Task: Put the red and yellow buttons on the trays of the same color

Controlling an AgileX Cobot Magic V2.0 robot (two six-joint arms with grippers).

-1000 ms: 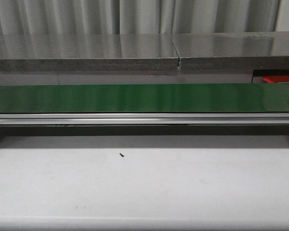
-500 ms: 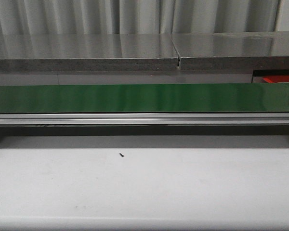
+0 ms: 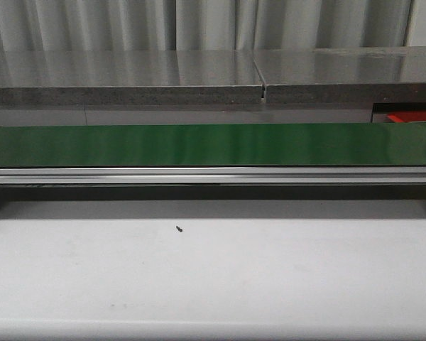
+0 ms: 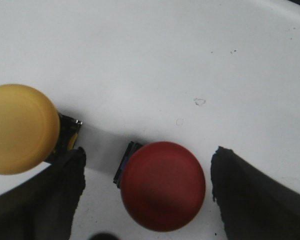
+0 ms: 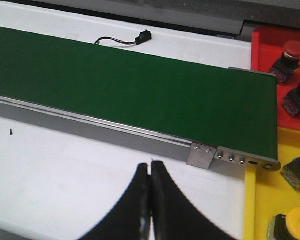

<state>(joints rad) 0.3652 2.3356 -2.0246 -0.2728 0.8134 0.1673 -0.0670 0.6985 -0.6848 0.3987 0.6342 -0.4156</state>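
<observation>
In the left wrist view a red button (image 4: 163, 186) with a dark base sits on the white table between my open left gripper's (image 4: 147, 192) black fingers (image 4: 245, 195), touching neither. A yellow button (image 4: 20, 129) lies just outside one finger. In the right wrist view my right gripper (image 5: 150, 167) is shut and empty over the white table, near the green belt (image 5: 130, 85). The red tray (image 5: 270, 50) holds two red buttons (image 5: 293, 50). The yellow tray (image 5: 270, 200) holds two yellow buttons (image 5: 292, 222). Neither gripper shows in the front view.
The green conveyor belt (image 3: 213, 144) with its aluminium rail (image 3: 213, 175) crosses the front view above the white table (image 3: 213, 277). A grey shelf (image 3: 128, 78) stands behind it. A small black speck (image 3: 179, 229) lies on the table. A black sensor with cable (image 5: 140, 36) sits beyond the belt.
</observation>
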